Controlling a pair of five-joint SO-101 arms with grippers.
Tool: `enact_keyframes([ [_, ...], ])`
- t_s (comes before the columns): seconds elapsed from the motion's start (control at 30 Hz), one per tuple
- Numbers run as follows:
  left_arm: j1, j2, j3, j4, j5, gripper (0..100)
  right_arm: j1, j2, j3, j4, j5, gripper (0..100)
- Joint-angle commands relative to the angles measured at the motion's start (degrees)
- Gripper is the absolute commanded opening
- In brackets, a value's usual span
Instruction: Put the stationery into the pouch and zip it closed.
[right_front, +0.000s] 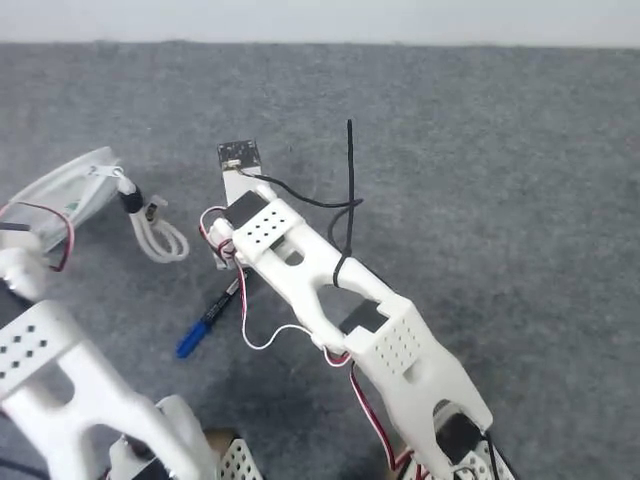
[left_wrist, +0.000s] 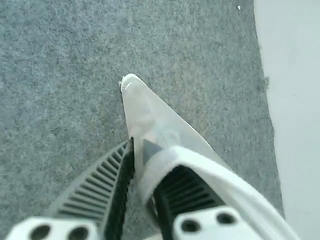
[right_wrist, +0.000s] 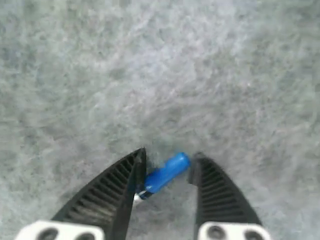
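The right arm (right_front: 330, 290) stretches across the grey carpet (right_front: 480, 180) from the near edge of the table toward its middle, wrist tipped down and a loose black cable (right_front: 349, 170) arching off its upper link. The right gripper (right_wrist: 170, 153) stands over a pen (right_wrist: 162, 177), jaws parted narrowly to either side of the pen's blue end. One finger (right_wrist: 125, 185) is touching or almost touching the pen, and carpet shows between the pen and the other finger. From above, the pen lies flat on the carpet at a slant, its blue end toward the near edge and its dark barrel running under the gripper.

At the left edge of the table, the left arm (right_front: 60, 370) rises from the near corner. The left gripper (left_wrist: 137, 145) is clamped on one end of the pouch (left_wrist: 150, 115), a translucent, milky sleeve that tapers away from the jaws to a small white tip. In the high view the pouch sits at the far left of the carpet, well apart from the pen. A looped white cord (right_front: 160, 240) lies just beside it. A small green mark on the pouch's side is too small to read.
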Motion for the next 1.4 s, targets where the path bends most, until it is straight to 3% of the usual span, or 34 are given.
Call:
enact_keyframes([
  [0.0, 0.09, -2.99, -0.57, -2.29, 0.97, 1, -1.45, 0.75, -1.93, 0.22, -0.26, 5.7],
  [0.37, 0.09, -2.99, -0.57, -2.29, 0.97, 1, -1.27, 0.75, -1.93, 1.19, 1.49, 4.6],
  [0.47, 0.09, -2.99, -0.57, -2.29, 0.97, 1, -1.27, 0.75, -1.93, 1.19, 6.15, 0.6],
  [1.37, 0.18, -2.99, -0.57, -2.37, 0.88, 1, 1.19, -8.84, -1.85, 7.96, 25.05, 2.0],
])
